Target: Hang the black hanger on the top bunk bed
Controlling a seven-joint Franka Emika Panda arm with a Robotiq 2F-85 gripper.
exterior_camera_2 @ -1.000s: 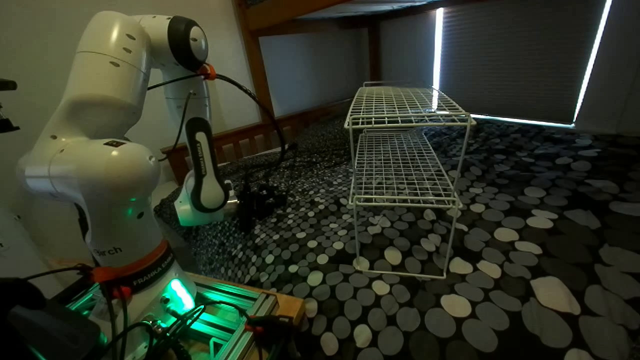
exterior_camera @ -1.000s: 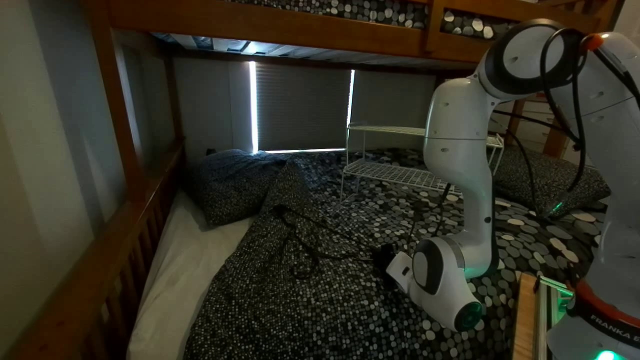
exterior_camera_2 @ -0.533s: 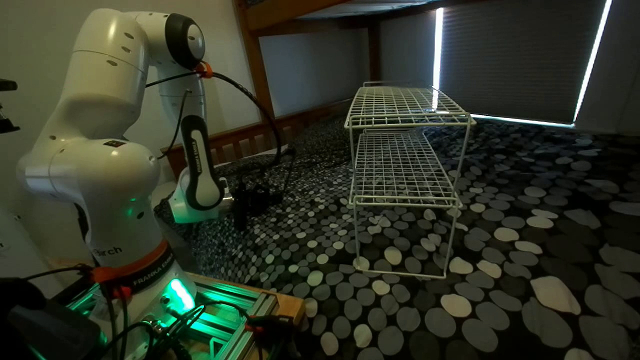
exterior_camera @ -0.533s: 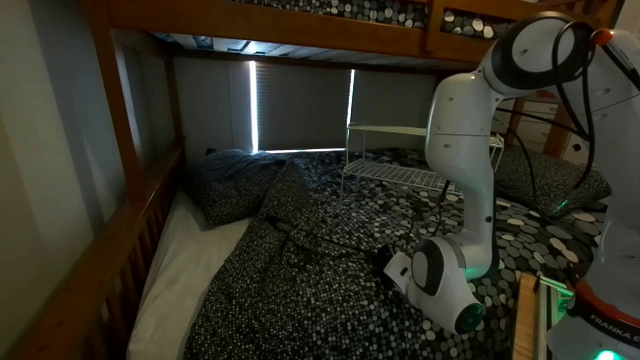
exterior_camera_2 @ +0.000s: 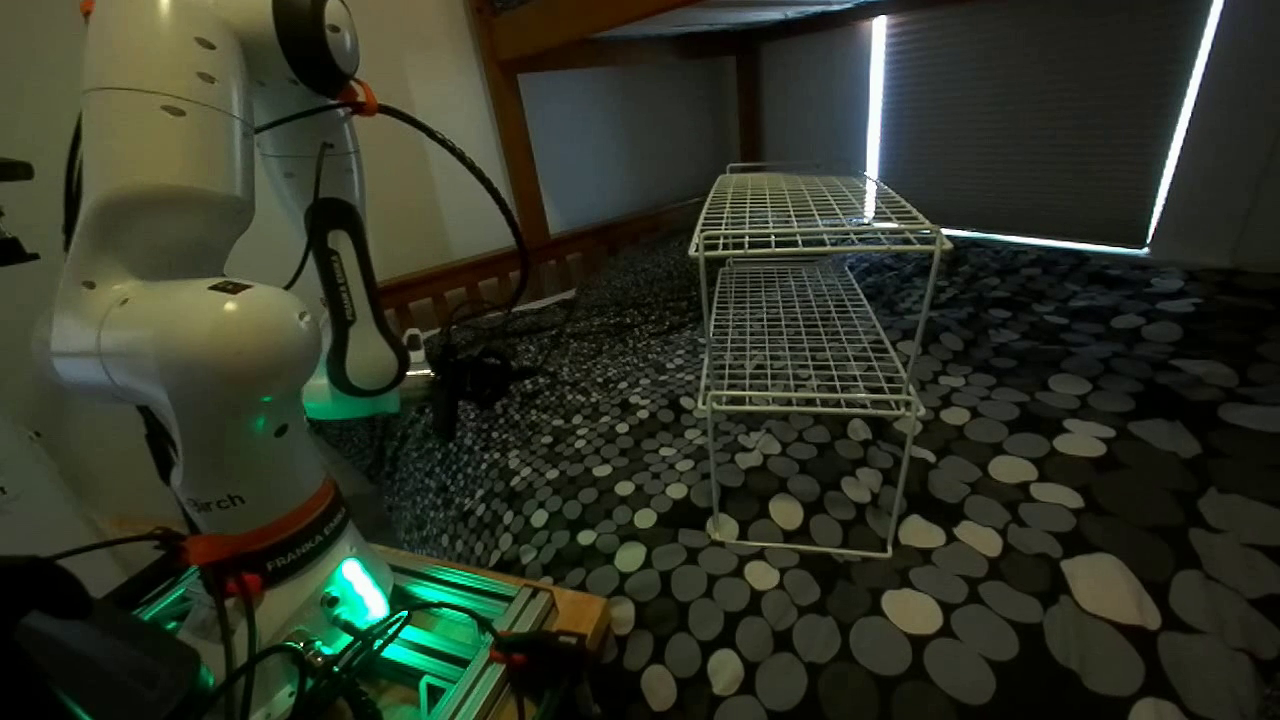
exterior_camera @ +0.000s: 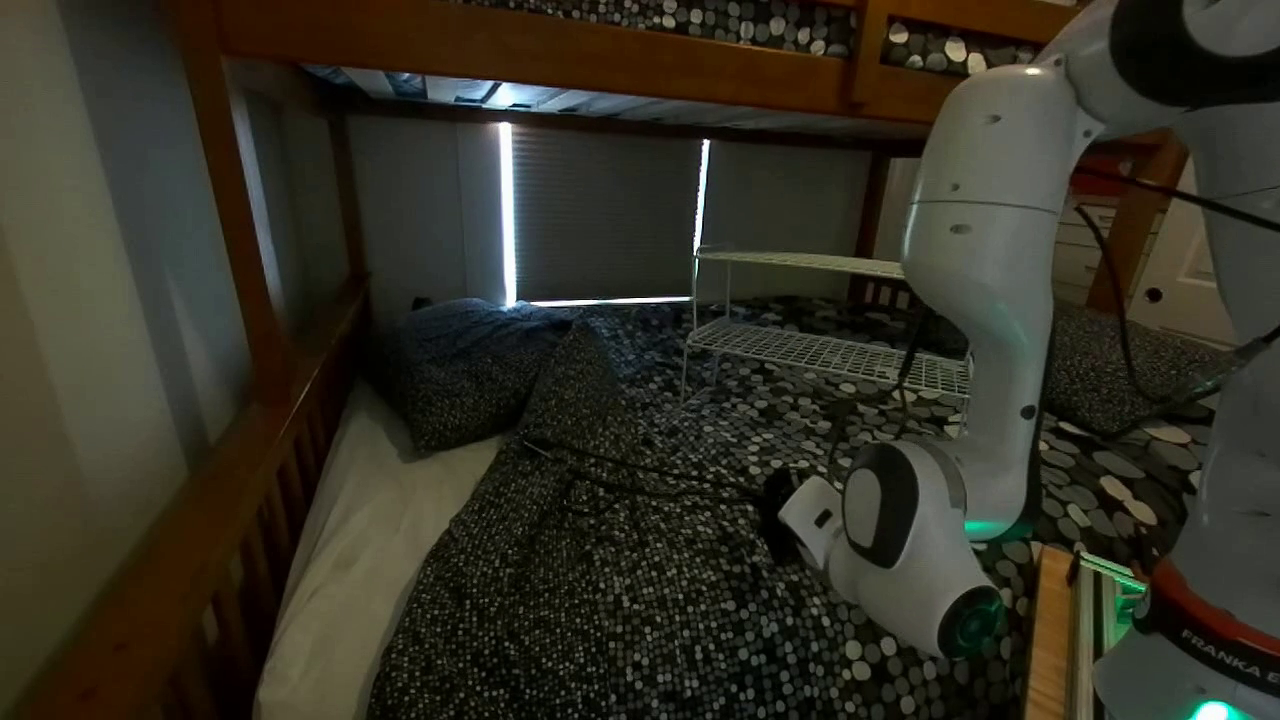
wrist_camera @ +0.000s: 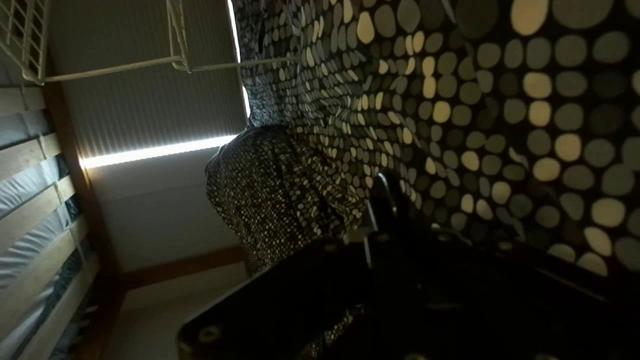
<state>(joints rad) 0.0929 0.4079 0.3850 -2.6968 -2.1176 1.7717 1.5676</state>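
The black hanger (exterior_camera: pixel 630 489) shows as thin dark lines in an exterior view, stretching left from my gripper (exterior_camera: pixel 768 492) above the patterned cover. It looks narrow, seen nearly edge-on. My gripper also shows in an exterior view (exterior_camera_2: pixel 520 373), where the hanger is too dark to make out well. In the wrist view my gripper (wrist_camera: pixel 382 202) has its dark fingers together, and I cannot pick out the hanger there. The top bunk bed has a brown side rail (exterior_camera: pixel 540 45) high above the gripper; its slats (wrist_camera: pixel 30 205) show in the wrist view.
A white wire shelf (exterior_camera: pixel 830 350) stands on the lower bed behind the arm, also in an exterior view (exterior_camera_2: pixel 810 330). A dark pillow (exterior_camera: pixel 470 370) lies at the far left. A brown post (exterior_camera: pixel 230 220) and lower rail (exterior_camera: pixel 200 490) bound the left side.
The arm has drawn back towards its base, and the gripper has risen slightly. The hanger has turned with it and looks flatter and narrower than before.
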